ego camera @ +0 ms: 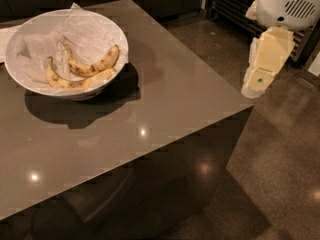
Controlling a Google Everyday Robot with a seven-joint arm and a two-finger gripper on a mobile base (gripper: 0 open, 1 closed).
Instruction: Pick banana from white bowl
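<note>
The white bowl (120,44) sits on the far left part of the table (175,99), a dark grey glossy slab that shows a few small light reflections. Crumpled white paper (85,31) lines the bowl, and one corner of it pokes up over the far rim.

Two bananas lie on the paper, in the near half of the bowl. The banana (95,66) is the strongly curved one, spotted with brown. Its thin stem points to the far left and its blunt end rises to the right, towards the bowl's wall. Just on its near side lies a flatter, paler banana (75,83), which runs left to right and touches or nearly touches it along the middle.

The pincer (259,79) is well apart from the bowl, on the right. It hangs beyond the table's right edge, over the polished brown floor (280,159). It is a cream-coloured piece pointing down and slightly left, below a rounded white housing (290,4) with vent slots. The pincer is wide open, and it holds nothing that can be seen.

A dark slatted grille (227,6) stands behind it at the far right.
</note>
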